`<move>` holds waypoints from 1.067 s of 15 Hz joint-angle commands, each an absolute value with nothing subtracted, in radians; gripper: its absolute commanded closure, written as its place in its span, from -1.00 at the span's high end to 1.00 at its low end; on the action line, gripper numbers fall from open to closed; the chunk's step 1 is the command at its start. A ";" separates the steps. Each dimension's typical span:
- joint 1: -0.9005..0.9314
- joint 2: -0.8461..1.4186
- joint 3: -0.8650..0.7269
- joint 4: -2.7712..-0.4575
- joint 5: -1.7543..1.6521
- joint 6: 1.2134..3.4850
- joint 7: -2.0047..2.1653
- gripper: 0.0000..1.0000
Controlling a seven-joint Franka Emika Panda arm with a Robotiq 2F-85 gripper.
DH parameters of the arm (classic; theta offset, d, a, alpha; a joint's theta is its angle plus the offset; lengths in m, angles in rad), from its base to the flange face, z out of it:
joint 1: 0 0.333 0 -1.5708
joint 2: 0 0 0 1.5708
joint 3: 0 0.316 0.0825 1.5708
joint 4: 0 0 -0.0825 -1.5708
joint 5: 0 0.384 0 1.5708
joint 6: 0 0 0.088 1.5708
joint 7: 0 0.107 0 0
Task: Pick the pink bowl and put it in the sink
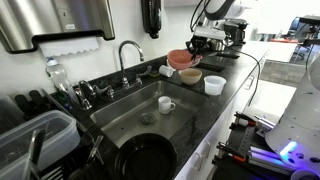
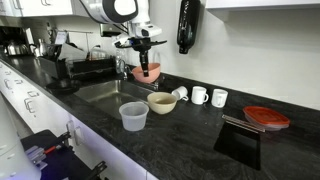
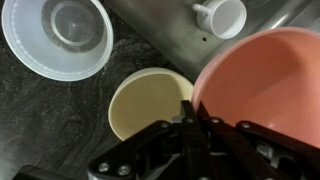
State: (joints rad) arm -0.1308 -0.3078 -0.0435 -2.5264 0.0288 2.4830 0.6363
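One pink bowl (image 2: 147, 72) hangs in the air, clear of the counter (image 2: 200, 140). It is pinched by its rim in the hand (image 2: 142, 52), w/ the fingers (image 3: 186, 118) closed on it. The bowl is tilted and sits over the counter strip just beside the sink (image 1: 130, 110), toward the back edge. In the wrist view the pink bowl fills the right side, w/ the rim clamped btwn the fingers. Under it on the counter is a tan bowl (image 2: 162, 102). A clear tub (image 2: 133, 116) stands just beside that, nearer the front edge. A white mug (image 1: 167, 103) stands inside the sink, and a black pan (image 1: 145, 158) lies at its near end. 3 white mugs (image 2: 199, 95) line the back edge past the tan bowl, and a red bowl (image 2: 266, 118) sits further along, well apart
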 commanded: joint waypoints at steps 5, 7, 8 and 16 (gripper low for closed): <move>-0.030 -0.302 0.002 -2.589 0.089 2.438 0.372 -0.98; -0.041 -0.303 0.022 -2.602 0.077 2.453 0.415 -0.98; -0.037 -0.296 0.023 -2.606 0.081 2.453 0.408 -0.90; -0.040 -0.298 0.023 -2.604 0.081 2.454 0.409 -0.98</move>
